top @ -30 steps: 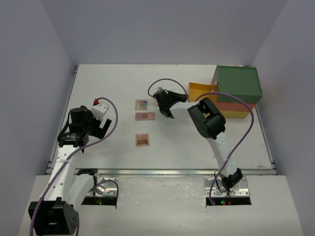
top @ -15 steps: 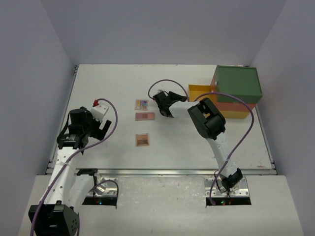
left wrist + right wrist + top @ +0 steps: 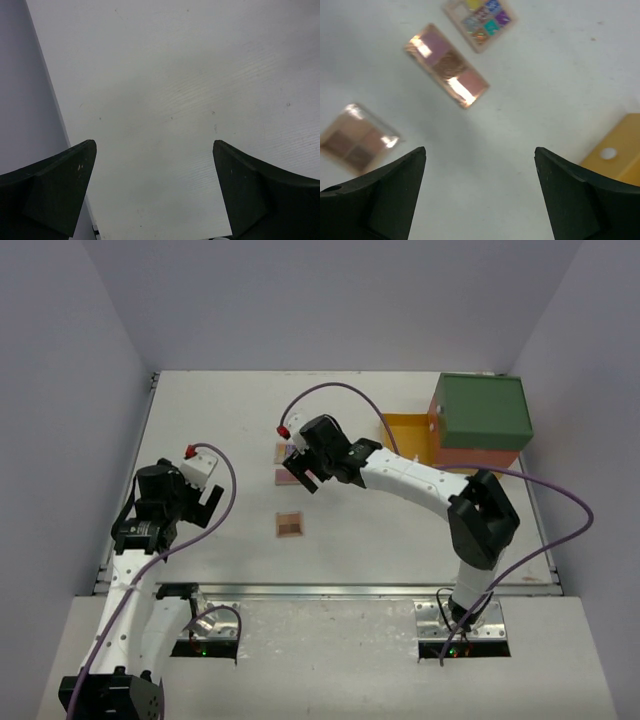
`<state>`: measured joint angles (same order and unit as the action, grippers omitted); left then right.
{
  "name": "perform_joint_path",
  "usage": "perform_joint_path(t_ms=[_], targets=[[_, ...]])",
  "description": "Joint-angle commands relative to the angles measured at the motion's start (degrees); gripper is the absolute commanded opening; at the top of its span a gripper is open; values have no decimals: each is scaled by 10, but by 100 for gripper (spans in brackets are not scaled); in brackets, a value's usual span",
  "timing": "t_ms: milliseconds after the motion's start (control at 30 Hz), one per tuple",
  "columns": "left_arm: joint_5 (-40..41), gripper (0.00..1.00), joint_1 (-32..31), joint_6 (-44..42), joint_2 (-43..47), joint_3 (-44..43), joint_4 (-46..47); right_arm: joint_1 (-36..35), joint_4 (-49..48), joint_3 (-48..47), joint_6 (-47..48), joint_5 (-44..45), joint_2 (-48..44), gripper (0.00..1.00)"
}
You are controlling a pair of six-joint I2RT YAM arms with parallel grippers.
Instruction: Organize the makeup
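Robot lab, w/ plain grey walls (image 3: 330, 300) round white table (image 3: 400, 540).

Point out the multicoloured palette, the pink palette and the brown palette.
multicoloured palette (image 3: 481, 22): right wrist view, central pans.
pink palette (image 3: 447, 65): right wrist view, middle pan.
brown palette (image 3: 359, 140): right wrist view, centre.

I work over a matte white table (image 3: 230, 410), faintly scuffed and speckled in my left wrist view. Plain lavender-grey surfaces close it in: a back wall (image 3: 330, 300), a left wall (image 3: 60, 420) and a right wall (image 3: 590, 390). A metal rail (image 3: 330, 590) edges the near side. The light is soft and even, and shadows are faint.
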<state>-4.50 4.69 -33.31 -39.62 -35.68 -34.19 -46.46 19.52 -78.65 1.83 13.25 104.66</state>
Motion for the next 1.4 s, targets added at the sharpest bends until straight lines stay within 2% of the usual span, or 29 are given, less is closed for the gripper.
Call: perform_joint_path(t_ms=[0, 67, 200, 267, 400, 500, 667, 967, 1100, 1200, 1367], targets=[[48, 100, 5, 16, 29, 8, -5, -27, 13, 42, -226, -114, -22, 90], [78, 100, 5, 19, 43, 21, -1, -44, 27, 43, -282, -56, -17, 90], [94, 100, 5, 29, 80, 51, 2, -108, 21, 47, -334, 86, -2, 94], [92, 100, 5, 37, 93, 60, -1, -122, 34, 29, -360, 113, 15, 98], [98, 100, 5, 51, 118, 84, 1, -127, 42, 30, -447, 94, 28, 99], [114, 100, 5, 61, 137, 92, 12, -129, 3, 76, -489, 92, 5, 99], [109, 100, 4, 61, 145, 101, 22, -137, -9, 111, -517, 138, -6, 99], [105, 100, 5, 61, 141, 102, 22, -188, -5, 18, -451, 119, 76, 99], [101, 100, 5, 60, 138, 103, 22, -188, 29, -23, -494, 128, 112, 99], [95, 100, 5, 56, 137, 102, 20, -190, 49, -35, -551, 177, 132, 99], [92, 100, 5, 55, 137, 101, 20, -189, 37, -37, -560, 183, 159, 99]])
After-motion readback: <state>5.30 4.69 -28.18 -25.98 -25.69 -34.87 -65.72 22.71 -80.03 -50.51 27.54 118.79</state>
